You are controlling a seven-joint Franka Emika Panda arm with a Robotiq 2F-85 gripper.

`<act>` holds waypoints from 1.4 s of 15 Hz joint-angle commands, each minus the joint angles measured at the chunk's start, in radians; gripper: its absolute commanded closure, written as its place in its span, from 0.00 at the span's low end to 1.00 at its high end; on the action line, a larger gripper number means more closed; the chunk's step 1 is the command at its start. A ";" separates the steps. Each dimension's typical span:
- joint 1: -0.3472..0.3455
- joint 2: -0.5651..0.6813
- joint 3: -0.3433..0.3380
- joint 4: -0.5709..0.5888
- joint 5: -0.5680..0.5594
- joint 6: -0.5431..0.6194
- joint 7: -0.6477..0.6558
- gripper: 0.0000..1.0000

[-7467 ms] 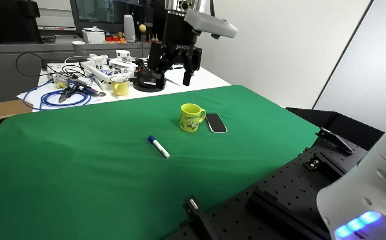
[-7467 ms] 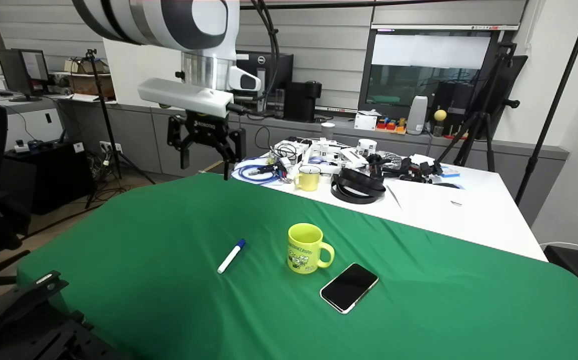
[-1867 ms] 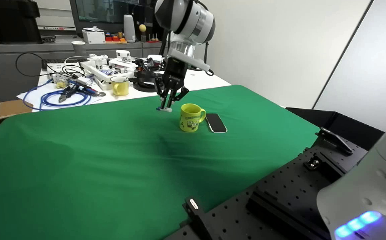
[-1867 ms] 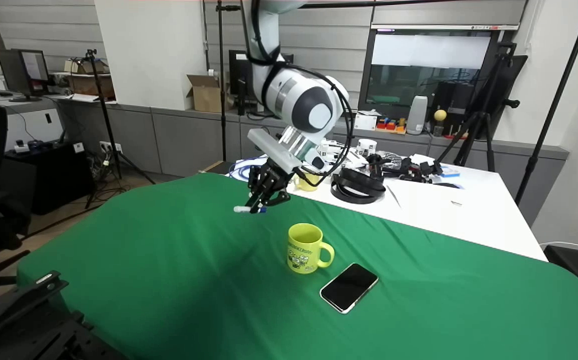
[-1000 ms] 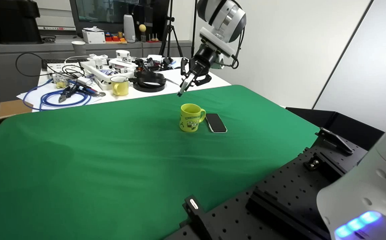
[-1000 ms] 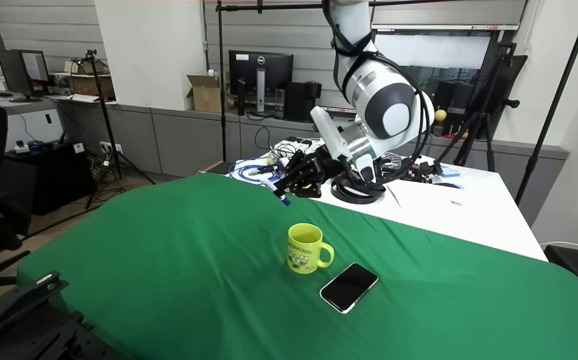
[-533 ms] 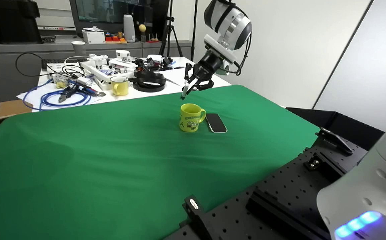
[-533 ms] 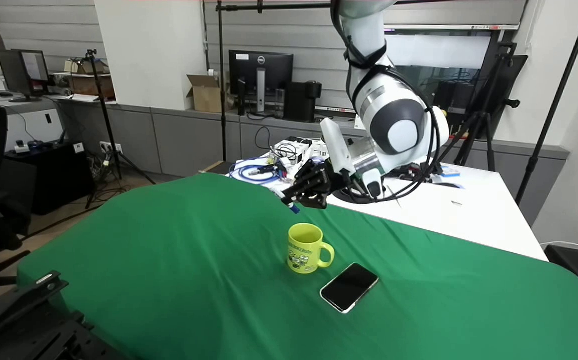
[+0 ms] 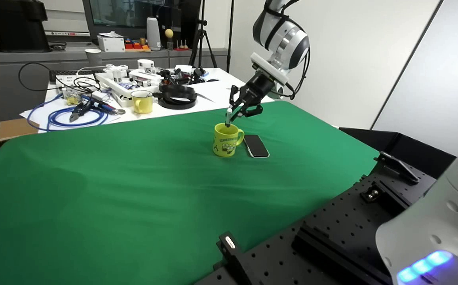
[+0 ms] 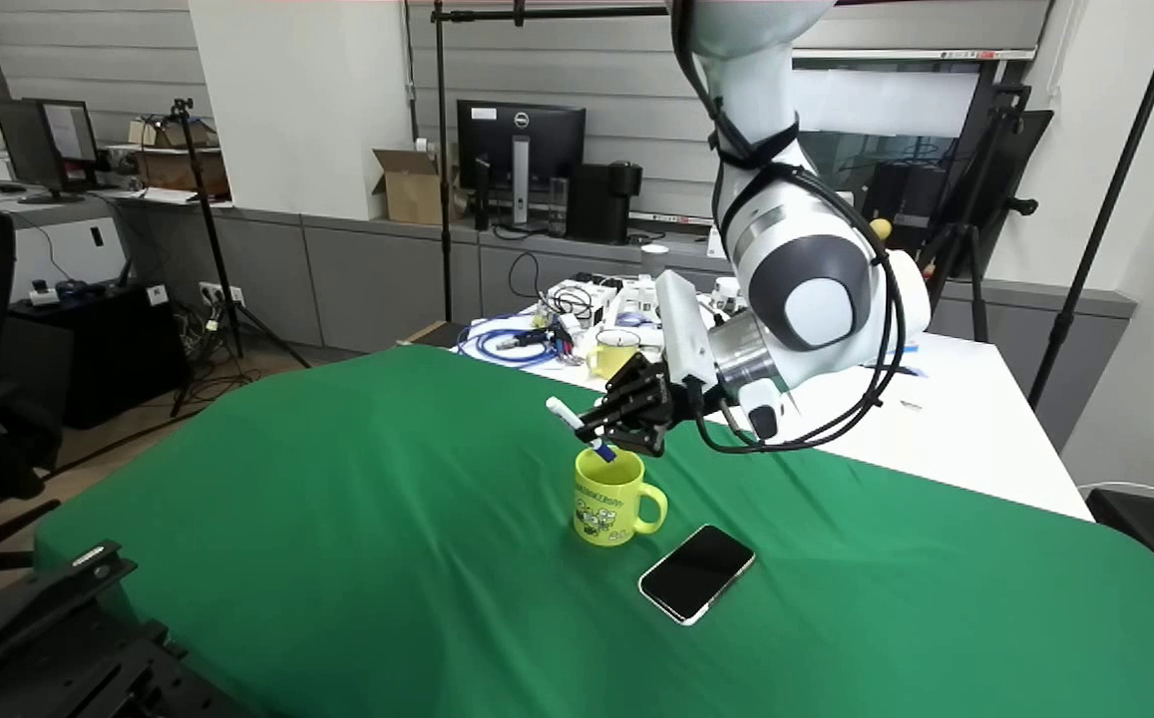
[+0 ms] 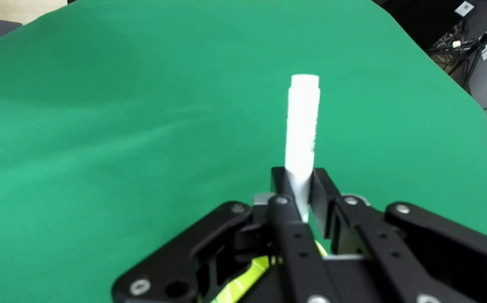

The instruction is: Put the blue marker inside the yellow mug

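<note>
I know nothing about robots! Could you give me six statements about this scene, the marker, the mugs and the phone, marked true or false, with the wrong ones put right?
1. The gripper is holding the marker at the top of the mug. True.
2. The mug is lying on its side. False: it stands upright on the green cloth.
3. The marker's white end points down. False: the blue cap is the lower end.
4. The phone lies beside the mug. True.
5. A second mug stands on the white table. True.
6. The phone lies face down. False: its dark screen faces up.
</note>
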 commanded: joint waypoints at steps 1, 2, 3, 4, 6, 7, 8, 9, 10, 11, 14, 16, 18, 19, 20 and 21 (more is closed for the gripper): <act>-0.006 -0.008 -0.022 -0.030 0.038 0.047 0.008 0.96; -0.008 -0.004 -0.025 -0.033 0.042 0.062 0.006 0.96; -0.009 -0.001 -0.029 -0.035 0.047 0.079 0.006 0.96; -0.010 0.005 -0.030 -0.031 0.049 0.087 0.008 0.96; -0.007 0.009 -0.031 -0.029 0.047 0.100 0.003 0.96; -0.003 0.008 -0.029 -0.029 0.043 0.107 0.004 0.57; 0.001 0.004 -0.026 -0.034 0.044 0.114 0.001 0.56; 0.006 0.000 -0.025 -0.036 0.041 0.122 0.000 0.51; 0.008 -0.003 -0.023 -0.038 0.041 0.128 -0.003 0.45; 0.012 -0.011 -0.018 -0.045 0.042 0.133 -0.010 0.37; 0.019 -0.052 -0.004 -0.069 0.040 0.124 -0.038 0.16; 0.023 -0.089 0.006 -0.083 0.039 0.112 -0.062 0.02; 0.033 -0.132 0.012 -0.099 0.036 0.111 -0.082 0.00; 0.038 -0.152 0.016 -0.109 0.036 0.113 -0.092 0.00; 0.043 -0.173 0.017 -0.116 0.034 0.112 -0.099 0.00; 0.049 -0.189 0.021 -0.127 0.037 0.118 -0.109 0.00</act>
